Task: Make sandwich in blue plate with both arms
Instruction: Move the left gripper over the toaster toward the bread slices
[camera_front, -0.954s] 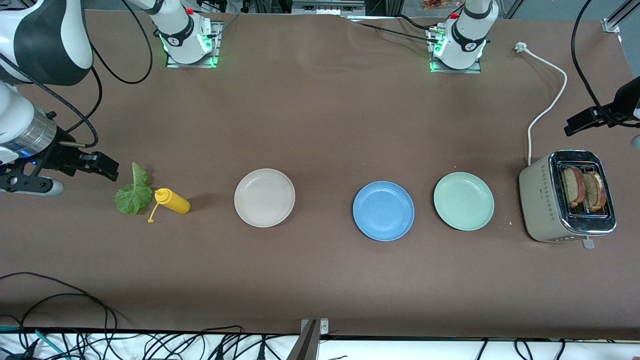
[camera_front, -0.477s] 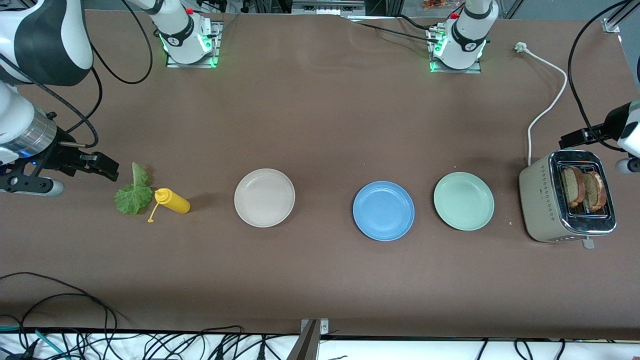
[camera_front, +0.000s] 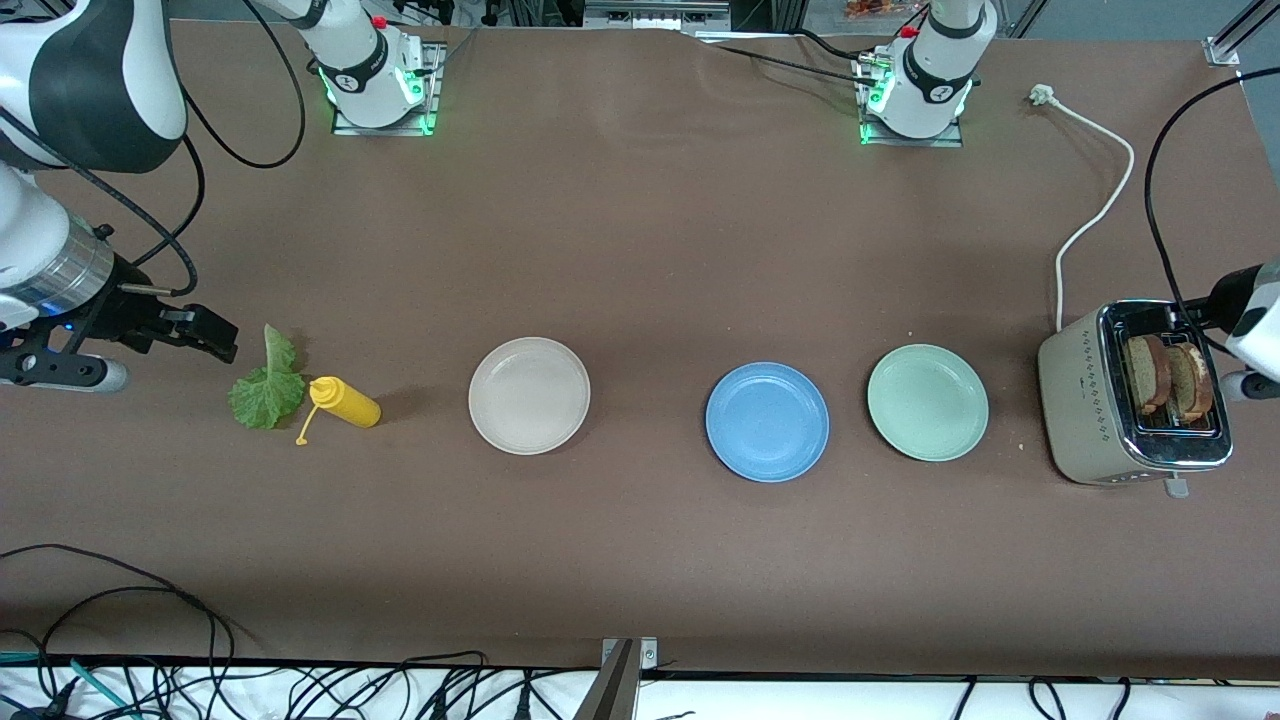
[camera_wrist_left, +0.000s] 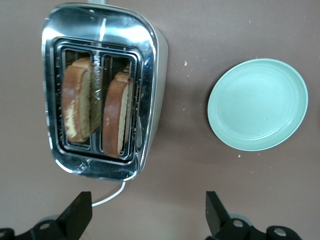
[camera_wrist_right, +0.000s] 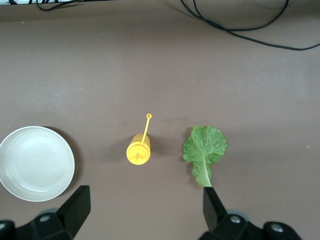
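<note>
Moved: left gripper (camera_wrist_left: 147, 212), now over toaster (camera_front: 1105, 400); spread, empty.
Right gripper (camera_wrist_right: 145, 210): spread, beside lettuce (camera_front: 266, 388), unmoved.
Blue plate (camera_front: 767, 421): bare.

I see even, bright overhead light; the plates (camera_front: 529, 395) throw only soft, short shadows on the matte table (camera_front: 640, 560). The toaster (camera_wrist_left: 100, 90) chrome glares in my left wrist view. Everything looks sharp, no blur.
</note>
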